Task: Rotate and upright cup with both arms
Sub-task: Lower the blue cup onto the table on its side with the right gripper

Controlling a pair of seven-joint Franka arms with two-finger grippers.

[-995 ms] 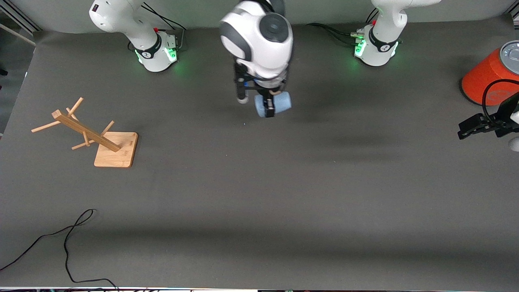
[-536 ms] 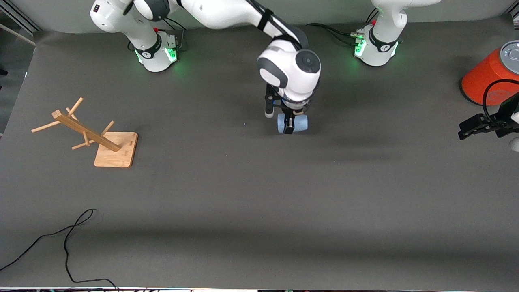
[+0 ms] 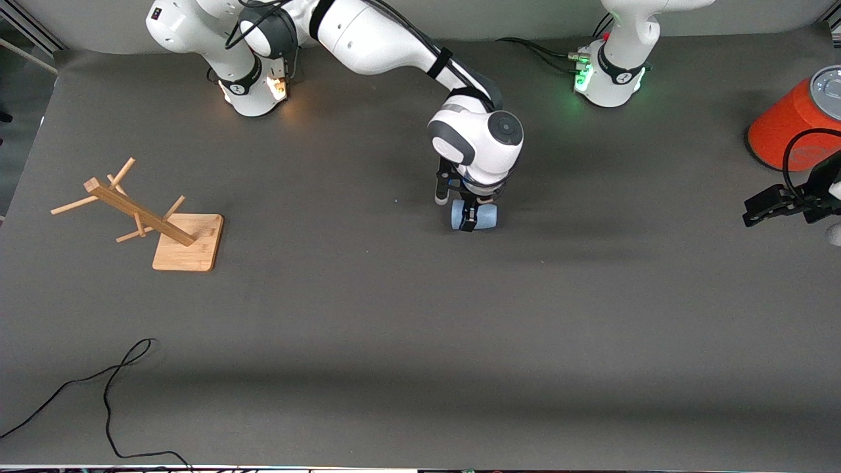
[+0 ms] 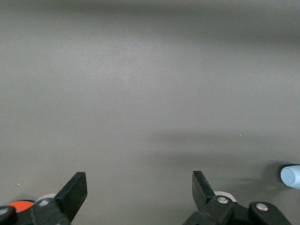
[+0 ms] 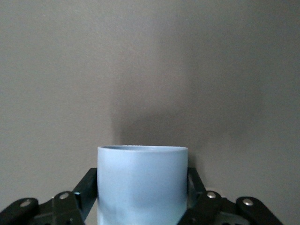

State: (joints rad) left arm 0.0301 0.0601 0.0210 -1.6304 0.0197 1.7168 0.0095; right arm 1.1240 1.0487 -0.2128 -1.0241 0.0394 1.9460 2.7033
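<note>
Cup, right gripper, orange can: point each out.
cup (image 5: 142,185): right wrist view, on its pale-blue side wall between the fingers.
right gripper (image 3: 469,219): front view, midway between the fingertips, shut on the cup.
orange can (image 3: 785,125): front view, on its orange side wall, at the left arm's end of the table.

A dark grey matte table (image 3: 420,341) carries a wooden peg rack (image 3: 158,220), a black cable (image 3: 105,394), a large orange cylinder (image 3: 792,125) and a small pale-blue plastic cup (image 3: 483,217).

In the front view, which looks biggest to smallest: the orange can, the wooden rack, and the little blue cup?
1. Wooden rack, widest spread.
2. Orange can, partly cut off at the edge.
3. Cup, clearly smallest, held in the right end effector.
</note>
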